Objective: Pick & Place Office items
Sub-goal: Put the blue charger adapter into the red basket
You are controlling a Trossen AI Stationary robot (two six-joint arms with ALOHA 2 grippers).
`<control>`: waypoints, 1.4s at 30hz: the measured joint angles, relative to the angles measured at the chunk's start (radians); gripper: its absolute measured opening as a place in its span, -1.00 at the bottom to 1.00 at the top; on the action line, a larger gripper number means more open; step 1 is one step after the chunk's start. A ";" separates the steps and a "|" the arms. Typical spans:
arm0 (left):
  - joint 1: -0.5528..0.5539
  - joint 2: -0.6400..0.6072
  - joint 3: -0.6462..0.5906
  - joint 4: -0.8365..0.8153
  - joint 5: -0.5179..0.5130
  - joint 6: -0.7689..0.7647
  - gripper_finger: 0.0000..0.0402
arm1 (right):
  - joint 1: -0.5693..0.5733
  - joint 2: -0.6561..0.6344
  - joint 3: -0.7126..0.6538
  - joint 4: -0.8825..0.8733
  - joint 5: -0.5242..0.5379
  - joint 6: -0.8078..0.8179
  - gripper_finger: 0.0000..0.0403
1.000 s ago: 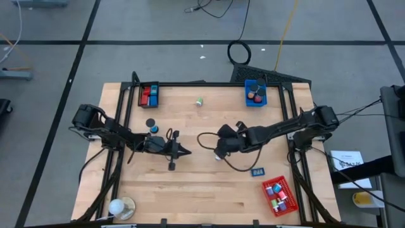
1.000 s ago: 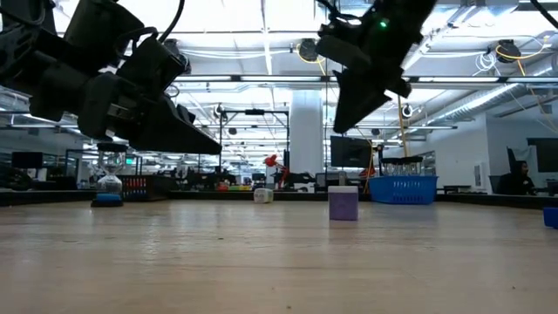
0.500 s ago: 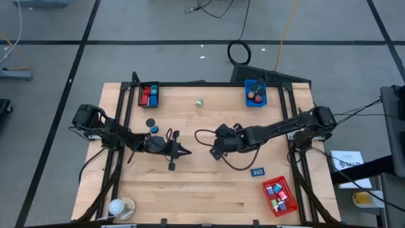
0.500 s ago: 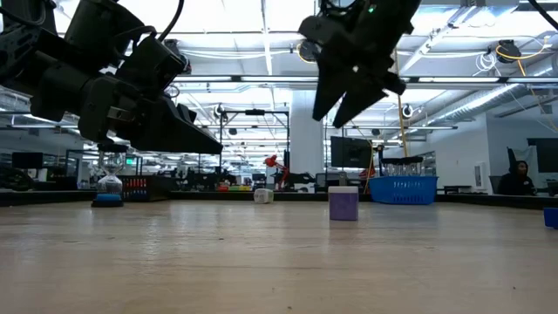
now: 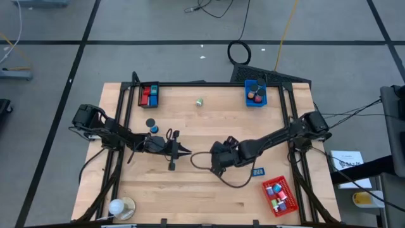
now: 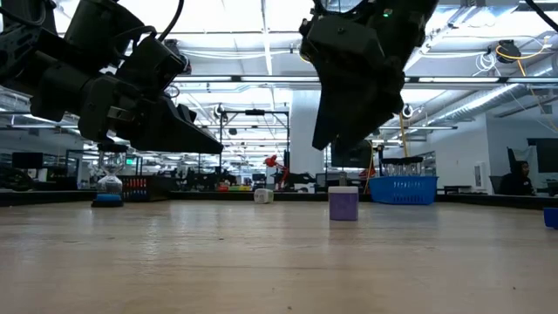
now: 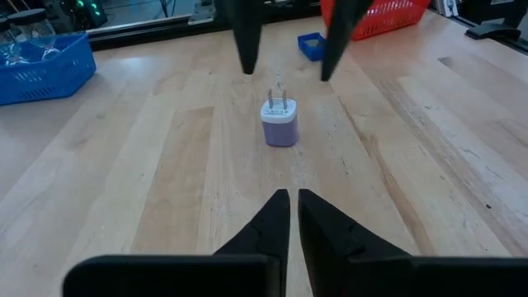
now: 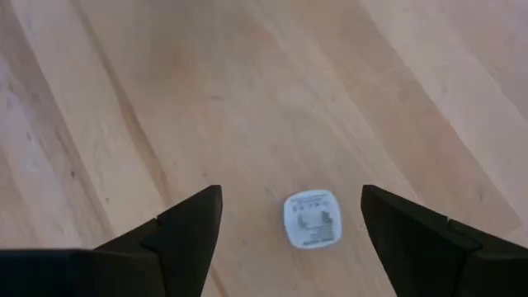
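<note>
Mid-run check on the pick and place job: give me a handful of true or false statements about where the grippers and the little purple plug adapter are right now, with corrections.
1. The right gripper is open, above the purple plug adapter. True.
2. The adapter is clamped between the right fingers. False: it stands free on the table, with the fingers apart on either side above it.
3. The left gripper is shut and holds nothing. True.
4. The adapter lies inside the blue tray. False: it stands on bare wood near the table's middle; the blue tray is at the far edge.
5. The red basket holds several small items. True.
</note>
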 joint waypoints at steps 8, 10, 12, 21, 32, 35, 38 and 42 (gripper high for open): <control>0.000 0.000 0.000 -0.003 0.000 -0.005 -0.94 | -0.011 0.052 -0.010 -0.004 0.040 -0.040 0.42; 0.000 0.000 0.000 -0.004 0.000 -0.006 -0.97 | -0.024 0.065 -0.024 -0.026 0.022 -0.038 0.42; 0.000 0.000 0.000 -0.006 0.000 -0.007 -0.98 | -0.033 0.076 -0.040 -0.020 0.017 -0.050 0.40; 0.000 0.000 0.000 -0.004 -0.001 0.023 -0.83 | -0.047 0.091 -0.100 0.090 -0.053 -0.065 0.18; 0.000 0.000 0.001 -0.002 0.000 0.009 -0.81 | -0.039 -0.021 -0.097 0.007 -0.053 0.036 0.19; 0.000 0.000 0.001 -0.004 0.001 -0.005 -0.81 | -0.023 -0.076 -0.096 -0.049 -0.050 0.081 0.28; 0.000 0.000 0.001 -0.004 0.002 -0.007 -0.81 | -0.006 -0.120 -0.096 -0.108 -0.026 0.127 0.36; 0.000 0.000 0.001 -0.005 0.002 -0.010 -0.81 | 0.011 -0.139 -0.096 -0.183 -0.028 0.203 0.43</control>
